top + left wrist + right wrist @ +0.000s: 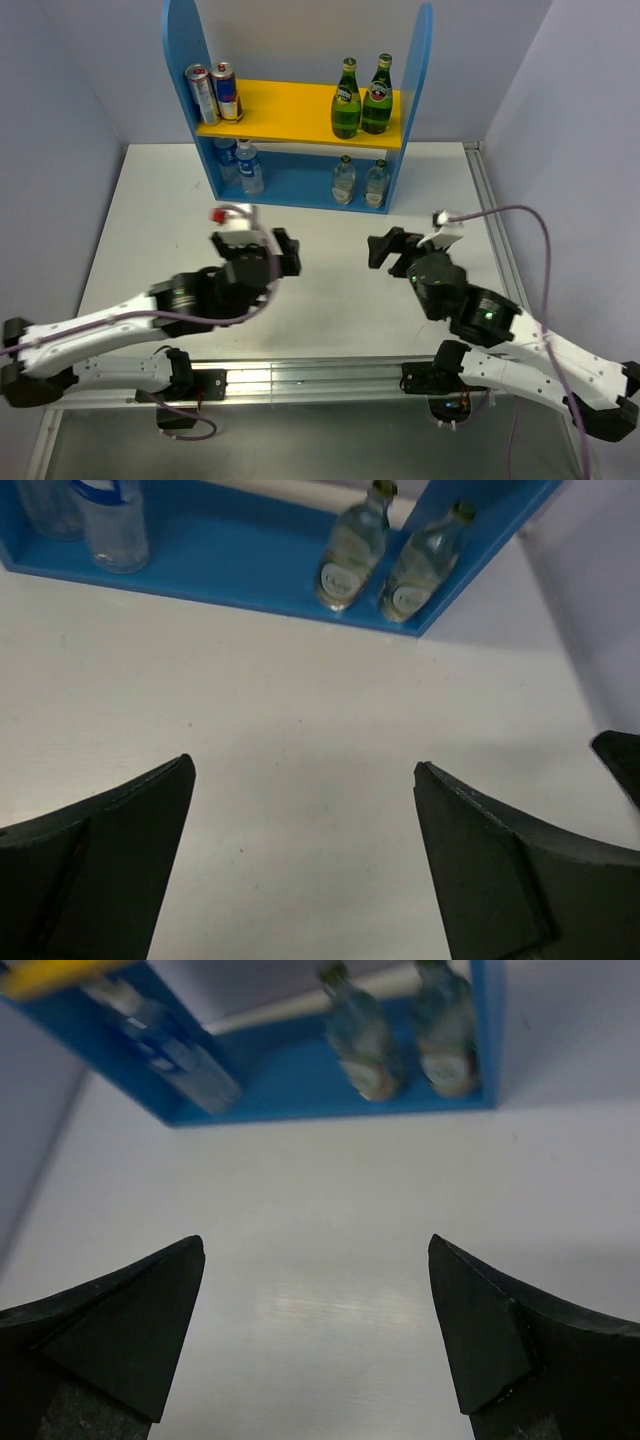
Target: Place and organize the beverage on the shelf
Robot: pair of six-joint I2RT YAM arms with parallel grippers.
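The shelf (290, 112) stands at the table's far edge. Two dark green bottles (361, 98) stand on the right of its yellow board. Two blue-labelled clear bottles (240, 165) stand at the left of the blue base, and two dark-capped clear bottles (359, 182) at the right. The dark-capped pair also shows in the left wrist view (385, 558) and in the right wrist view (405, 1035). My left gripper (256, 247) (305, 770) is open and empty over bare table in front of the shelf. My right gripper (405, 246) (317, 1245) is open and empty, to the left gripper's right.
Two red and silver cans (214, 92) stand on the left of the yellow board. The white table (330, 300) has a metal rail along its right edge (495, 220). Grey walls close in both sides.
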